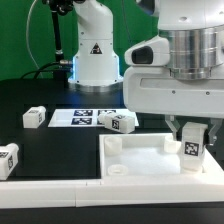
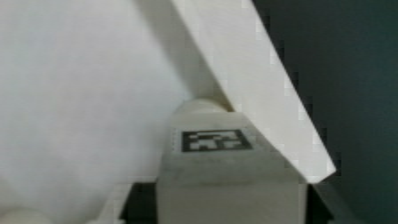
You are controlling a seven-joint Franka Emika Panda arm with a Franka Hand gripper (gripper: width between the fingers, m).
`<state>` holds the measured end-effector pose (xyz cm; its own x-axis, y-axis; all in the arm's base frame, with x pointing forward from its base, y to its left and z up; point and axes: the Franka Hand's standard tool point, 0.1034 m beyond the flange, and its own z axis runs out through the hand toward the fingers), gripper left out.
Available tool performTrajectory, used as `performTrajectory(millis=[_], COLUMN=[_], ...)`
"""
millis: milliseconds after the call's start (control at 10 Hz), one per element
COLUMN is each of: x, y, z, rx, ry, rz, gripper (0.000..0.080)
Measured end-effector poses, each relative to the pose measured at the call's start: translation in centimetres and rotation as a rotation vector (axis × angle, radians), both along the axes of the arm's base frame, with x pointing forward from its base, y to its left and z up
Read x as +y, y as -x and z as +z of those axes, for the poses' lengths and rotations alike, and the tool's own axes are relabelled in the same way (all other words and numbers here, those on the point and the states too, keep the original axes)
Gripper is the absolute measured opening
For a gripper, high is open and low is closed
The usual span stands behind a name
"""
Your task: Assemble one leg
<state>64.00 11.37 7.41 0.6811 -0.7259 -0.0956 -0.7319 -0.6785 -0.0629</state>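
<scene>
My gripper is shut on a leg, a short white post with a black-and-white tag. It holds the leg upright over the near corner of the white tray-like tabletop, on the exterior view's right. In the wrist view the leg stands between the dark fingers of my gripper. Its far end is against the tabletop's raised rim. Whether the leg sits in a corner socket is hidden.
Three more legs lie on the black table: one at the exterior view's left, one at the front left edge, and one beside the marker board. The robot's base stands behind.
</scene>
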Motion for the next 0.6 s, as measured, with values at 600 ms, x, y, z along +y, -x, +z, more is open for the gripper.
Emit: performTrajectory(millis=[600], x=[0.51], y=[0.01], z=[0.04], rx=[0.014], ry=[-0.014], rz=[-0.130], gripper=[0.0388])
